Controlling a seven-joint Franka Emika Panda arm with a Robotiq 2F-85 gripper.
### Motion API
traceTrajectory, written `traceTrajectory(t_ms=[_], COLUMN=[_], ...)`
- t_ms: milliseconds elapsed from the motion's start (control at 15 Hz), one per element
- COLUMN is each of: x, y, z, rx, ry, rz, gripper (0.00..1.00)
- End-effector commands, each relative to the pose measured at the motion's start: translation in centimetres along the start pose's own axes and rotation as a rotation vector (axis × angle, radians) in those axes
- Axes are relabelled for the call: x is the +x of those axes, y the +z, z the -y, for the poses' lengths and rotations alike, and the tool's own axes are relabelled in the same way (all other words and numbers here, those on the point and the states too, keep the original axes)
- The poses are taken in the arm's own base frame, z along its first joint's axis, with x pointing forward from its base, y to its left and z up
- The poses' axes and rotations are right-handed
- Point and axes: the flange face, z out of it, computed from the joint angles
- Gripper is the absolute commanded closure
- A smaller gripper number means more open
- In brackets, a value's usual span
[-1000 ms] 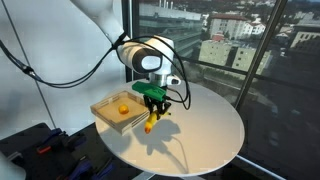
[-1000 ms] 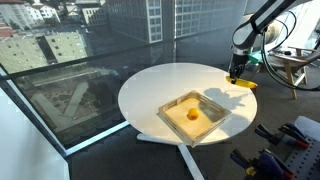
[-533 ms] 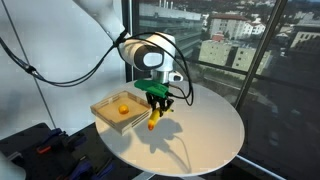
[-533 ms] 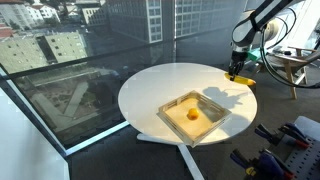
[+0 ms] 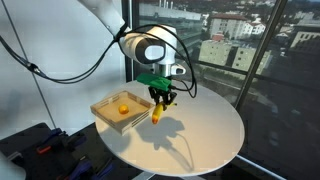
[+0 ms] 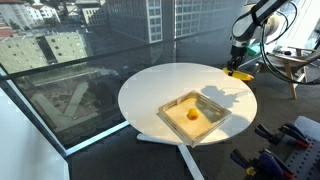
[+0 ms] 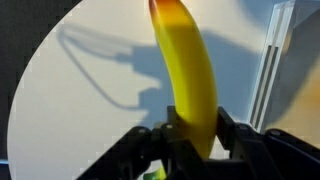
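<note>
My gripper (image 5: 158, 97) is shut on a yellow banana (image 5: 156, 112) and holds it hanging in the air above the round white table (image 5: 200, 130). In the wrist view the banana (image 7: 187, 75) fills the middle, pinched between my two black fingers (image 7: 193, 135), with an orange-tinted tip pointing away. In an exterior view the banana (image 6: 239, 74) hangs over the far edge of the table. A shallow wooden tray (image 5: 107, 116) stands on the table beside my gripper, with a small orange fruit (image 5: 122, 108) in it. The tray (image 6: 172, 117) and fruit (image 6: 193, 114) show in both exterior views.
Large windows (image 5: 250, 60) with a city view stand just behind the table. Black and red equipment (image 5: 40, 145) sits low next to the table. A wooden chair (image 6: 295, 68) stands beyond the table. The tray's white edge (image 7: 268, 70) shows in the wrist view.
My gripper has risen with the banana in it and moved slightly away from the table top. The tray and orange fruit have not moved.
</note>
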Motion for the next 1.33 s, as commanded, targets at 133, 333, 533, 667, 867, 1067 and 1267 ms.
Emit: traceTrajectory(t_ms=[133, 333, 533, 667, 867, 1067, 1267], x=[0.7, 1.1, 1.4, 1.6, 1.8, 2.0, 2.3], y=[-2.6, -3.1, -3.3, -3.6, -3.8, -3.9, -3.9], z=[1.3, 2.5, 3.6, 3.9, 5.1, 6.0, 6.9], rx=[0.019, 0.036, 0.045, 0.051, 0.052, 0.051, 0.052], ry=[-0.032, -0.058, -0.084, -0.103, -0.135, -0.165, -0.199], rz=[-0.033, -0.044, -0.050, -0.052, -0.057, -0.059, -0.060], gripper=[0.84, 0.84, 0.84, 0.84, 0.84, 0.84, 0.84])
